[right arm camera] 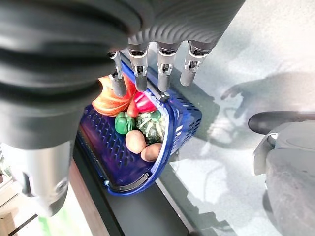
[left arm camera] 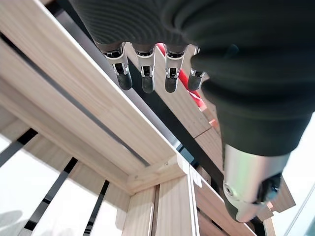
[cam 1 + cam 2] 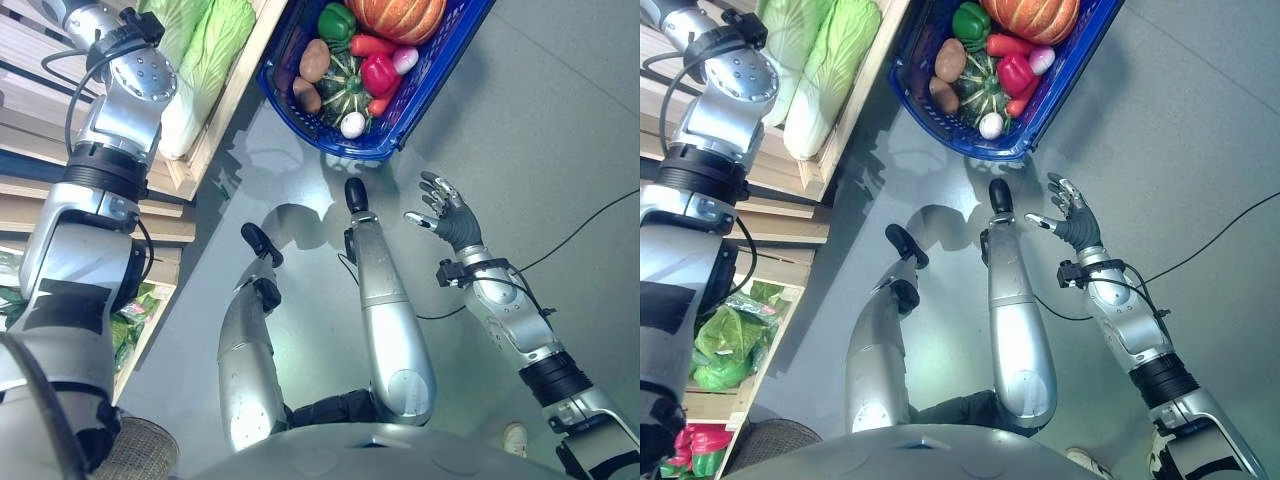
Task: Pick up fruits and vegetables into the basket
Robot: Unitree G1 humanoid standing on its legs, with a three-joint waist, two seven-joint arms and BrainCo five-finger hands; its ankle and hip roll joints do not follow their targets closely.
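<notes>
Leftmost, the left hand [image 2: 147, 59] hangs empty by the wooden shelf [image 2: 98, 118], fingers straight. Cabbages [image 3: 205, 60] lie on the shelf. Next, the blue basket [image 3: 420, 95] on the floor holds pumpkin [image 3: 395, 15], peppers [image 3: 378, 72] and potatoes [image 3: 314, 60]. Rightmost, the right hand [image 3: 450, 215] hovers spread, empty.

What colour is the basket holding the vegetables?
Blue; the basket shows best in the right wrist view.

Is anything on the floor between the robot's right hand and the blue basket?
No. In the left eye view only bare grey floor separates the open right hand from the near rim of the blue basket; the right wrist view agrees.
</notes>
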